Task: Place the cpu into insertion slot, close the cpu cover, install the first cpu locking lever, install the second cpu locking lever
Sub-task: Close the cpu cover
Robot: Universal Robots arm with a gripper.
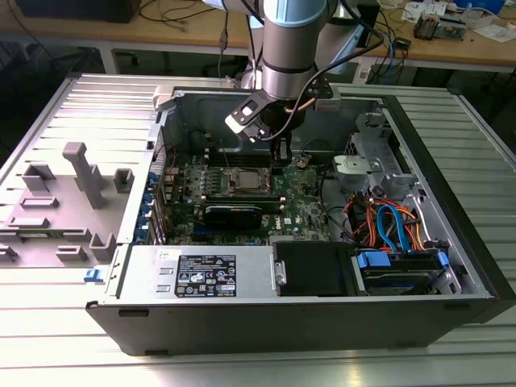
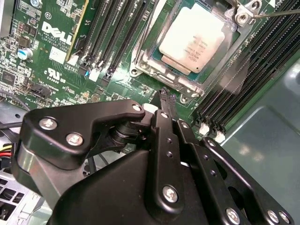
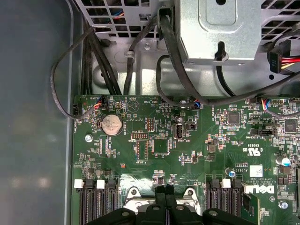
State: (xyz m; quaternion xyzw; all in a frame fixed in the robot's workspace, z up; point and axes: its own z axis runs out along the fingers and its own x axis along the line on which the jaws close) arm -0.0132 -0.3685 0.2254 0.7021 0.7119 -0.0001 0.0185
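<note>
The cpu (image 2: pixel 192 40), a square chip with a silvery-tan top, lies flat in the socket on the green motherboard (image 2: pixel 56 56). The cpu cover (image 2: pixel 183 83), a thin metal frame, lies down around its edges. One thin wire lever (image 2: pixel 276 13) runs out from the socket's far corner, and another thin rod (image 2: pixel 147 33) runs along the socket's side. My gripper (image 2: pixel 167 96) hangs just beside the socket, shut with nothing between its black fingers. In the exterior view the gripper (image 1: pixel 282 156) hovers to the right of the cpu (image 1: pixel 246 179). The first wrist view shows the gripper (image 3: pixel 165 190) over the socket's edge.
Black memory slots (image 2: pixel 105 37) flank the socket on both sides. A grey drive cage (image 1: pixel 367 149) and coloured cables (image 1: pixel 387 226) fill the case on the exterior view's right. Black cables (image 3: pixel 108 65) and a coin cell (image 3: pixel 112 124) sit beyond the socket. A grey fixture tray (image 1: pixel 72 193) lies outside the case.
</note>
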